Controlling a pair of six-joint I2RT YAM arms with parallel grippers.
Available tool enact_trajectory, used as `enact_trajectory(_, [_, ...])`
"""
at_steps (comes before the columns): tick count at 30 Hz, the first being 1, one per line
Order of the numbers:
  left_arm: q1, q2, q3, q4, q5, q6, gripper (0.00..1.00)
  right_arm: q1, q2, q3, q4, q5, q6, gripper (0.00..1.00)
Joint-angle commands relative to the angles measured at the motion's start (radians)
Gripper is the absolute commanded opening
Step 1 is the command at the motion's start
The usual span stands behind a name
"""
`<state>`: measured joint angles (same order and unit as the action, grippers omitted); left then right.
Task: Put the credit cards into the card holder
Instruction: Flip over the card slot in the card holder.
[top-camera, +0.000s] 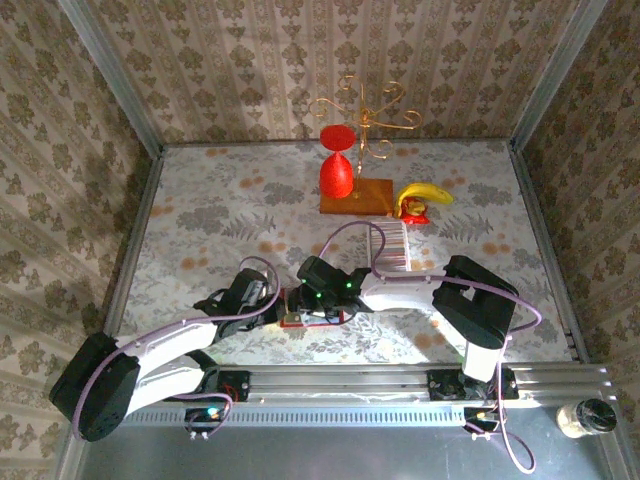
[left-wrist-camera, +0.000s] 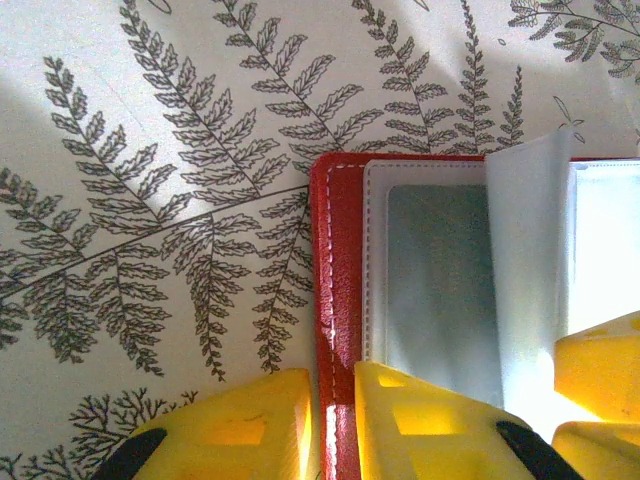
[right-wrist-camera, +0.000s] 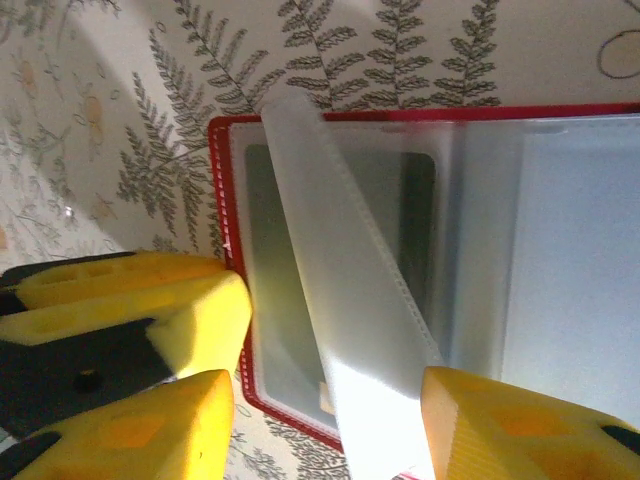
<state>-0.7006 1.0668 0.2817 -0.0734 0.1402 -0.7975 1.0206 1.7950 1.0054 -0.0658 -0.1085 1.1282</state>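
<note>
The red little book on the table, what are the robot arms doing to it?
Both arms are working on the open card holder. The left hand sits at its red edge, fingers close together. The right hand is open around a clear pocket page. The credit cards wait in their row farther back.

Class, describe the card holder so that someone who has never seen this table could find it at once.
On the floral table, look toward the near edge, nearer than the striped row of cards. There lies the card holder: a small red wallet opened flat, with white stitching and clear pockets inside. Unlike the red glass at the back, it is flat and rectangular.
</note>
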Motion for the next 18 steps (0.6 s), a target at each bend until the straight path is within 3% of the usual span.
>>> enact_trajectory(1, [-0.025, 0.028, -0.048, -0.04, 0.033, -0.024, 0.2, 0.007, -0.022, -0.026, 0.056, 0.01, 0.042, 0.53])
enact_trajectory(7, [-0.025, 0.024, -0.05, -0.048, 0.013, -0.023, 0.2, 0.019, -0.01, -0.063, 0.176, 0.001, 0.096, 0.52])
enact_trajectory(9, [-0.027, 0.004, -0.016, -0.12, -0.021, 0.013, 0.21, 0.019, -0.017, -0.064, 0.171, 0.013, 0.095, 0.51])
enact_trajectory(13, [-0.026, -0.08, 0.04, -0.275, -0.115, 0.061, 0.3, 0.018, -0.03, -0.078, 0.16, 0.03, 0.088, 0.51])
enact_trajectory(18, [0.001, -0.148, 0.024, -0.293, -0.079, 0.027, 0.38, 0.016, -0.043, -0.082, 0.15, 0.049, 0.085, 0.51])
